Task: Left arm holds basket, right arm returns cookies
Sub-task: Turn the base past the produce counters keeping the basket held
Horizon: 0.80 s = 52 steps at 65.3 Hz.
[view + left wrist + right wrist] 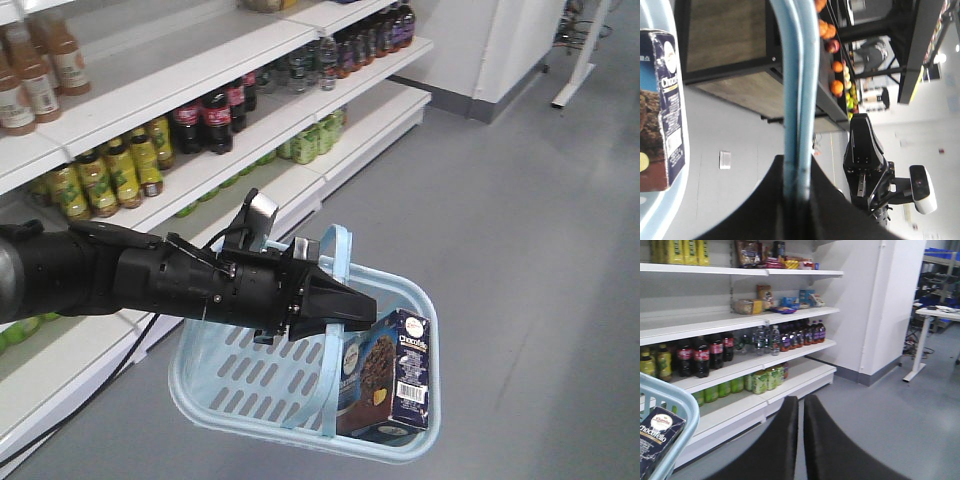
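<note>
My left arm reaches in from the left, and my left gripper (345, 305) is shut on the two loop handles (337, 250) of the light blue basket (230, 378), which hangs from it above the grey floor. In the left wrist view the handles (799, 90) run between the closed jaws of that gripper (797, 172). The navy cookies box (385, 375) stands upright in the basket's right end; it also shows in the left wrist view (662, 110) and the right wrist view (657, 437). My right gripper (801, 402) is shut and empty, just right of the basket rim (670, 395).
White shelves (250, 175) with drink bottles run along the left and behind. A white wall corner (880, 310) and a white table leg (917, 347) stand to the far right. My right arm (865, 150) shows below a produce stand in the left wrist view.
</note>
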{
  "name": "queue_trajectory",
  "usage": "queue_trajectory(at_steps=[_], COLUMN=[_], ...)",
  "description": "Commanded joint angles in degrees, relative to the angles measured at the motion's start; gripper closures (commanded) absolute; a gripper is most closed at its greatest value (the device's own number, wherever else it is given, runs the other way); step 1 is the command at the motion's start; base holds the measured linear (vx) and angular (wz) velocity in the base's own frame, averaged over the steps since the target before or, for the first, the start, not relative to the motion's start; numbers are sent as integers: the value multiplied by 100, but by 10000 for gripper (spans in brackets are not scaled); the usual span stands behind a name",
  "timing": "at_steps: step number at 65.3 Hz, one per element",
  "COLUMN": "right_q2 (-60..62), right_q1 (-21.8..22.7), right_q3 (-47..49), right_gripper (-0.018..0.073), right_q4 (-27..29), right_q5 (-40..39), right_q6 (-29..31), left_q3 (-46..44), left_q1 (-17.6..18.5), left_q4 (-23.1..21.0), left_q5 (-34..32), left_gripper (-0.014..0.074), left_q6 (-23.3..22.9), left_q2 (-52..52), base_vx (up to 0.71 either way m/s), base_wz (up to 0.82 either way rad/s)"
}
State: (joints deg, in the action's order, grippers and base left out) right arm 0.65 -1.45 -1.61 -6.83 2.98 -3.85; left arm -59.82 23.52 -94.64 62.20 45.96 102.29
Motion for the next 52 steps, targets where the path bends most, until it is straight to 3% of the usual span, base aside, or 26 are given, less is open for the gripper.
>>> queue_trajectory(at_steps=[1,52], right_q2=[71,71], right_q1=[17,17], right_q3=[-103,-103], right_gripper=[562,562], right_q4=[-21,-21], right_q5=[-431,-431], right_q6=[42,42], left_q3=[-158,-158], left_q1=[37,37], left_q4=[-735,-735], left_q5=[457,457], left_gripper=[602,602], left_q6=[85,85], left_q2=[-329,-329], base_vx=[17,14], base_wz=[-64,-64])
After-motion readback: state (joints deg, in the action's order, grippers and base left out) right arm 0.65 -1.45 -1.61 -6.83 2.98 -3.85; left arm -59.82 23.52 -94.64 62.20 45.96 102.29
